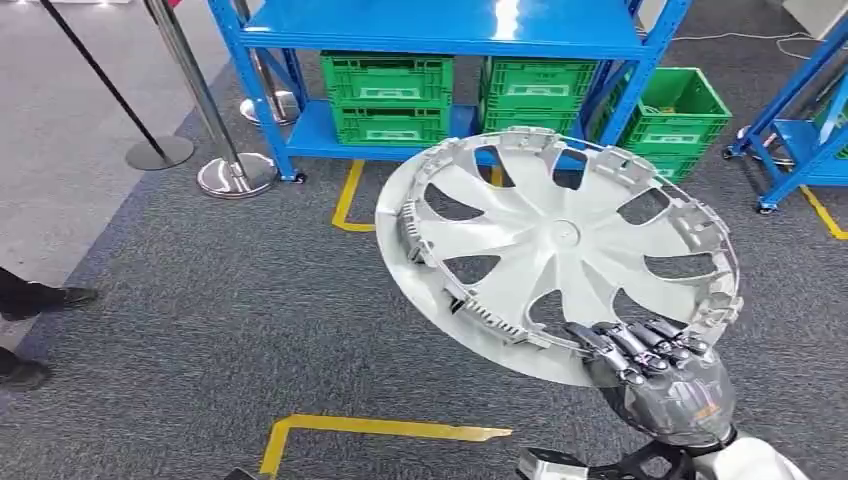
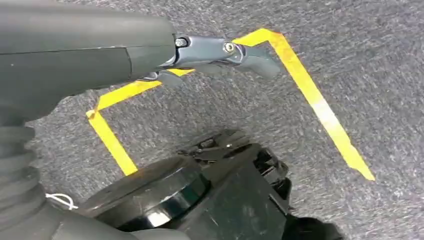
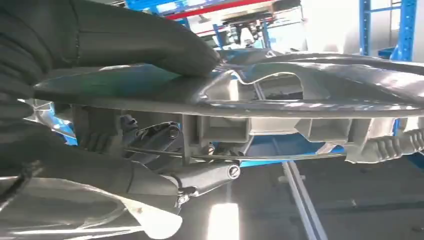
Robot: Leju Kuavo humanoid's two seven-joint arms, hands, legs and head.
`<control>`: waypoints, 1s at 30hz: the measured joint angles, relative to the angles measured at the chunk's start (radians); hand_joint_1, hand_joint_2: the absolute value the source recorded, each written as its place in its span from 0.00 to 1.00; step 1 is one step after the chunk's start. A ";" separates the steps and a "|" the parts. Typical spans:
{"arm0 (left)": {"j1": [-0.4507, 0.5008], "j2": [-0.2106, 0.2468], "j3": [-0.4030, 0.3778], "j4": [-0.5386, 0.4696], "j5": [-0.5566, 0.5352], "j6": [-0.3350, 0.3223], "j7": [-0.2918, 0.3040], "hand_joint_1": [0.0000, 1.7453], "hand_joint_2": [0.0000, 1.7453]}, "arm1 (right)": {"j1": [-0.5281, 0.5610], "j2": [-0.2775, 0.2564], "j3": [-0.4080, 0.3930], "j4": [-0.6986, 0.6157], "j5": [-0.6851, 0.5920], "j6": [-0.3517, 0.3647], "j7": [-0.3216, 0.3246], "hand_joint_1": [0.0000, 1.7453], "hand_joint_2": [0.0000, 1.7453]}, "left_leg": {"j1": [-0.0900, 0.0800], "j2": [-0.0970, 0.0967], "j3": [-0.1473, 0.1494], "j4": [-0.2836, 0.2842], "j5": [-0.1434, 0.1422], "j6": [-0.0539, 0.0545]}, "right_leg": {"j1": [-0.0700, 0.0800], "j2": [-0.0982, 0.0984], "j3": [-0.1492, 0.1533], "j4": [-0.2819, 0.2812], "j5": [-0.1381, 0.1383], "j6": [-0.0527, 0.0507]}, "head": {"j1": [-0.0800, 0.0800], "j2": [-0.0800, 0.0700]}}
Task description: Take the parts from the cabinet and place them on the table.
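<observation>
A large silver wheel cover (image 1: 560, 240) hangs tilted in the air above the grey carpet, its ribbed inner side facing me. My right hand (image 1: 662, 378) grips its near rim from below, with the fingers (image 1: 640, 345) curled over the edge. The right wrist view looks along the cover's rim (image 3: 300, 102), pinched between the thumb and the dark fingers (image 3: 205, 176). My left hand (image 2: 100, 50) hangs over the floor holding nothing, with a finger (image 2: 235, 52) stretched out. The blue cabinet (image 1: 440, 25) stands beyond the cover.
Green crates (image 1: 388, 95) sit on the cabinet's bottom shelf, and another (image 1: 675, 120) stands on the floor beside it. Two stanchion posts (image 1: 230, 170) stand at the left. A person's shoes (image 1: 40, 300) are at the left edge. Yellow tape (image 1: 380, 430) marks the carpet. Another blue rack (image 1: 800, 130) is at the right.
</observation>
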State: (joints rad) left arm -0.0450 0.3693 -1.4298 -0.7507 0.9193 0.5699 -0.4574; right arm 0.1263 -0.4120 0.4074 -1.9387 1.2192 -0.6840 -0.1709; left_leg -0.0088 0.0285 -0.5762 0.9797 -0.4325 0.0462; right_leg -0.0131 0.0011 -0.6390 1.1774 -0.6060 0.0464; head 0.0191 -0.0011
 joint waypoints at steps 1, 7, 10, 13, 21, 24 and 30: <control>0.002 -0.001 0.002 0.000 -0.005 -0.001 0.002 0.00 1.00 | 0.003 0.000 0.000 0.000 0.002 0.000 0.001 1.00 1.00 | 0.000 0.007 -0.002 0.001 0.000 0.000 | -0.002 0.000 -0.035 0.077 -0.029 0.005 | 0.000 0.000; 0.006 -0.004 0.018 0.001 -0.013 -0.004 0.005 0.00 1.00 | 0.015 0.000 0.000 0.001 0.007 0.000 0.002 1.00 1.00 | 0.003 0.051 -0.004 0.024 -0.013 -0.027 | -0.001 -0.085 0.096 -0.171 0.079 0.020 | 0.002 0.000; 0.008 -0.002 0.020 0.001 -0.015 -0.004 0.006 0.00 1.00 | 0.017 0.000 0.000 0.000 0.008 0.000 0.002 1.00 1.00 | 0.000 0.072 -0.004 0.033 -0.014 -0.040 | -0.003 -0.050 0.094 -0.165 0.094 -0.015 | 0.001 0.000; 0.007 -0.002 0.022 0.001 -0.017 -0.005 0.006 0.00 1.00 | 0.015 0.000 0.000 0.000 0.008 0.000 0.003 1.00 1.00 | 0.011 0.028 -0.013 0.065 -0.053 -0.058 | -0.008 -0.018 0.085 -0.166 0.107 -0.036 | -0.002 0.000; 0.020 -0.005 0.026 0.001 -0.022 -0.007 0.006 0.00 1.00 | 0.016 0.000 0.000 0.000 0.013 0.000 0.001 1.00 1.00 | 0.010 -0.046 -0.012 0.131 -0.056 -0.033 | 0.007 0.092 0.074 -0.165 0.121 -0.049 | -0.002 0.000; 0.022 0.002 0.028 0.002 -0.030 -0.007 0.005 0.00 1.00 | 0.013 0.000 0.000 0.000 0.020 0.000 0.003 1.00 1.00 | 0.009 -0.117 0.025 0.048 -0.046 -0.011 | -0.003 0.125 0.059 -0.164 0.130 -0.035 | 0.000 0.000; 0.024 -0.004 0.049 0.002 -0.044 -0.010 0.005 0.00 1.00 | 0.011 -0.001 -0.001 0.000 0.031 -0.001 0.008 1.00 1.00 | 0.015 -0.031 0.033 -0.003 -0.030 -0.011 | 0.002 0.024 -0.030 -0.033 0.051 -0.006 | 0.010 0.000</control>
State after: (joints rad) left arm -0.0213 0.3654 -1.3806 -0.7485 0.8755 0.5596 -0.4520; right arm 0.1375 -0.4131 0.4067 -1.9387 1.2505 -0.6851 -0.1633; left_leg 0.0061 -0.0027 -0.5435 0.9766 -0.4625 0.0356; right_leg -0.0113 0.0254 -0.6690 1.1449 -0.5551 0.0405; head 0.0294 -0.0011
